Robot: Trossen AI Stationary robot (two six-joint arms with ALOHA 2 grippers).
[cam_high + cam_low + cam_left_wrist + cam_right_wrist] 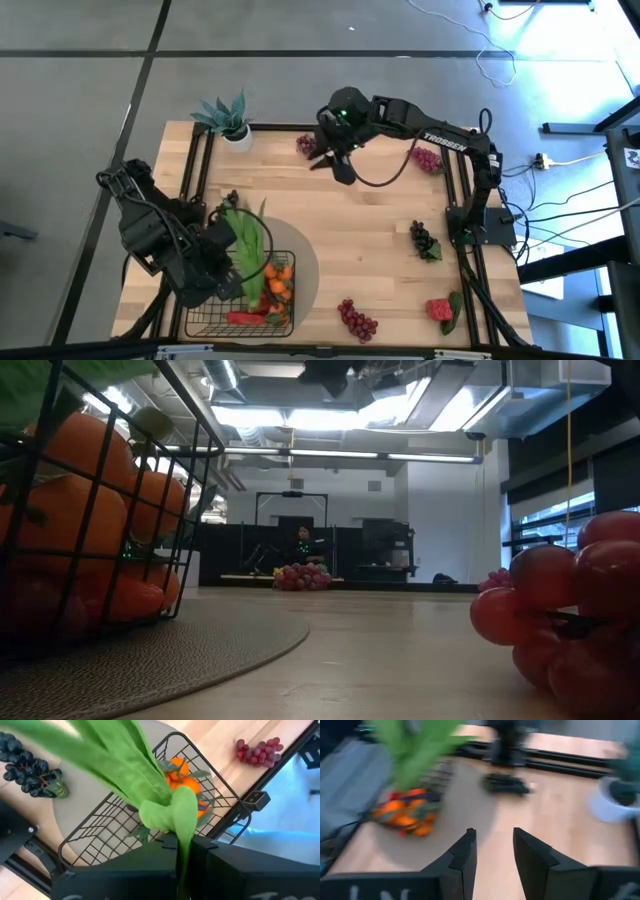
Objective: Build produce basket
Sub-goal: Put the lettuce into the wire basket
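Note:
The dark wire basket (215,322) stands on a grey round mat (305,265) at the table's near left. It holds orange and red produce (278,283). Above it my left gripper (228,272) is shut on long green leaves (248,238). In the left wrist view the leaves (125,765) stretch away from the fingers over the basket (100,830). My right gripper (338,165) hangs open over the far middle of the table with nothing between its fingers (465,850). My left gripper pinches one end of the green leaves (182,837) between its two fingers, where the green bunches into a bent lump. The fingers slant down toward the basket. The leaves reach out beyond the fingers above the basket; whether they touch what lies in it cannot be told.
Loose produce lies around: red grapes (357,318) near the front edge, dark grapes (425,240) at right, pink grapes (427,158) and a purple bunch (306,145) at the far side, a red piece (440,308) front right. A potted plant (230,120) stands far left.

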